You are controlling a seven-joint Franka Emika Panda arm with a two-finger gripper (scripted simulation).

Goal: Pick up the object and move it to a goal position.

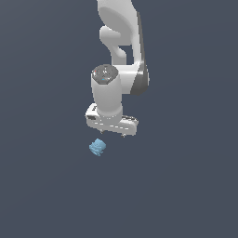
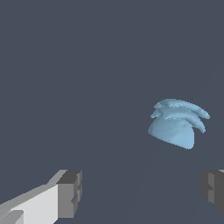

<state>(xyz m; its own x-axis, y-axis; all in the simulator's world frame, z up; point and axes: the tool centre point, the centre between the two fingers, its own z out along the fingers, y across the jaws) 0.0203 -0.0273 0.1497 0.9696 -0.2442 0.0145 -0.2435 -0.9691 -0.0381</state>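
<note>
The object is a small light-blue lump with ridged, uneven facets, lying on the dark grey ground. In the wrist view the object shows beyond the fingers, off the line between them and nearer one finger than the other. My white gripper hangs a little above it and toward the exterior view's right, pointing down. Its two grey fingertips stand wide apart with nothing between them, so the gripper is open and apart from the object.
The ground is a plain dark grey surface in every direction. The white arm rises from the gripper toward the top of the exterior view.
</note>
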